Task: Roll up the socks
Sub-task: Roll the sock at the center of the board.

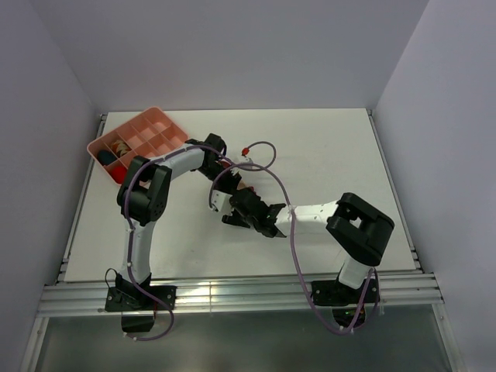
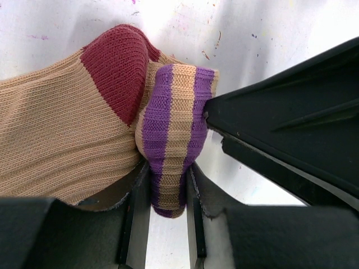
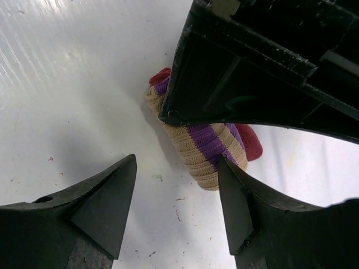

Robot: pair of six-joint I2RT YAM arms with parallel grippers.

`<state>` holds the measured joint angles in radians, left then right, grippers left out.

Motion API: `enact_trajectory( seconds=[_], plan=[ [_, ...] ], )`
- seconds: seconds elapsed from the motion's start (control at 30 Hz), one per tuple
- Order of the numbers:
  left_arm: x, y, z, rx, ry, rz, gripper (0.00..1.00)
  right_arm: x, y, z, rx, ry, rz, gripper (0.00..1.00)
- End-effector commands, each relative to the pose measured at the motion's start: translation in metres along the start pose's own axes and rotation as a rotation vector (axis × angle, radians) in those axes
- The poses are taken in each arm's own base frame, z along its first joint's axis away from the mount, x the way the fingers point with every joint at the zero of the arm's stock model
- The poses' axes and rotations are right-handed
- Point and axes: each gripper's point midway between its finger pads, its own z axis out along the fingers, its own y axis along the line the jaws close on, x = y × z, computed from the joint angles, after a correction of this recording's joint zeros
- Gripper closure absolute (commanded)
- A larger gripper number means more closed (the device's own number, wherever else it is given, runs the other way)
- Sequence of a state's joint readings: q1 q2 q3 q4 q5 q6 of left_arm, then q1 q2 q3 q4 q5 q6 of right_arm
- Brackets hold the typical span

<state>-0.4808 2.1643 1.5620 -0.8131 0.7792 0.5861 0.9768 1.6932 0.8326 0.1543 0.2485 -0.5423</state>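
Left tool point(image 2: 167, 188) narrow on the cuff

It grips the purple-striped cuff point(image 2: 171, 129) of the socks point(image 2: 56, 134), which lie on the table point(image 3: 67, 84). My right tool point(image 3: 174, 216) hovers wide beside them; I'd pin them first, then stretch the cuff over

Got both arms bent in toward mid-table, wrists nearly meeting. Seeing the left arm point(image 1: 138, 240) rising from its base, elbow folded, forearm out and then hooked back down to the left gripper point(image 2: 165, 193). Fingers narrowed there, pinching the cuff of the striped sock point(image 2: 171, 129) between the pads. Got the right arm point(image 1: 356, 229) elbow-up, forearm stretched leftward. Right gripper point(image 3: 174, 204) gaping wide, gripping nothing, parked low just beside the left one.
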Motion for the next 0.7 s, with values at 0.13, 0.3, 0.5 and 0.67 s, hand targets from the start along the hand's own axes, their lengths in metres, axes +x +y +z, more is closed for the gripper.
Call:
enact_trajectory(
  seconds=[0.13,0.3,0.5,0.67],
  plan=[
    [0.087,0.001,0.024,0.006,0.275,-0.14,1.0,-0.004,-0.011,0.01,0.013,0.032,-0.036,0.33],
    [0.086,0.0,0.022,0.002,0.275,-0.13,1.0,-0.001,-0.012,0.016,0.013,0.06,-0.055,0.34],
    [0.092,0.001,0.022,-0.011,0.288,-0.131,1.0,-0.001,-0.012,0.015,-0.046,0.073,-0.006,0.35],
    [0.097,0.003,0.02,-0.026,0.304,-0.138,1.0,-0.011,-0.011,0.009,-0.113,0.067,0.084,0.36]
  ],
)
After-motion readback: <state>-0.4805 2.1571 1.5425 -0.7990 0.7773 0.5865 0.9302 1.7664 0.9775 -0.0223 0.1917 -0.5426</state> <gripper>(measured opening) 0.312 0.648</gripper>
